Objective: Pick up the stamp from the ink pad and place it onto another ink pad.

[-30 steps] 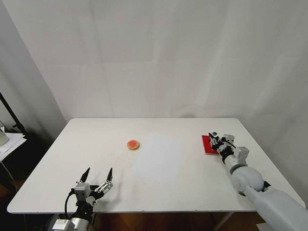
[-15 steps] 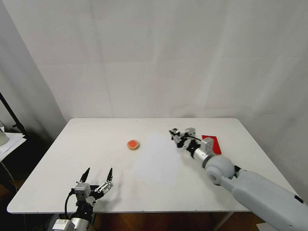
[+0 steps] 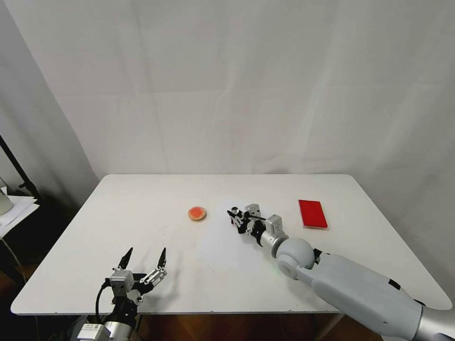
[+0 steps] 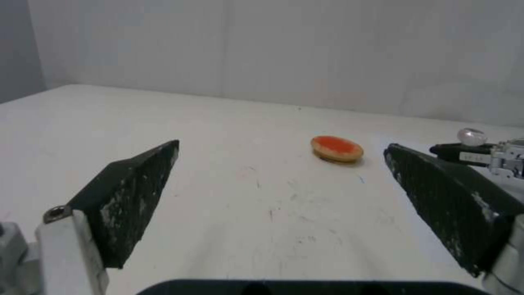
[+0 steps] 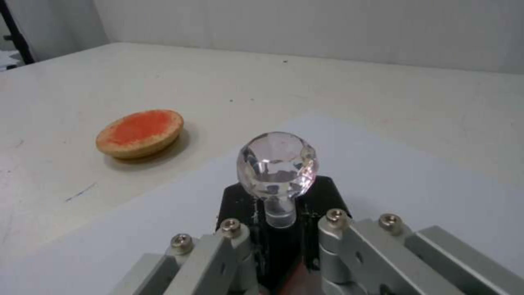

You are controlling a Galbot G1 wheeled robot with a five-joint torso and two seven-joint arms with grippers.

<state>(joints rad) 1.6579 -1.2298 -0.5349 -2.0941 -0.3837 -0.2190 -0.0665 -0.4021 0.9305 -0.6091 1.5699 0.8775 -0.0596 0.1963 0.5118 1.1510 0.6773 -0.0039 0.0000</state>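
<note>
Since half a second ago, the right pincer [image 3: 235, 217] has carried the stamp [image 3: 235, 210] leftward from mid-right to frame centre, above a white sheet [image 3: 234, 237] on the tabletop [image 3: 142, 227]. It grips the stamp's black body, knob up. The round pad [image 3: 196, 213] lies just to its left; the red pad [image 3: 313, 213] sits bare at right. The left pincer [image 3: 144, 258] rests spread wide at lower left.

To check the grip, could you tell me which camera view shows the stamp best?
The right wrist view: the stamp is close up, its faceted knob clear, clamped in the right gripper. The head view shows it tiny; the left wrist view catches its knob at the edge.
</note>
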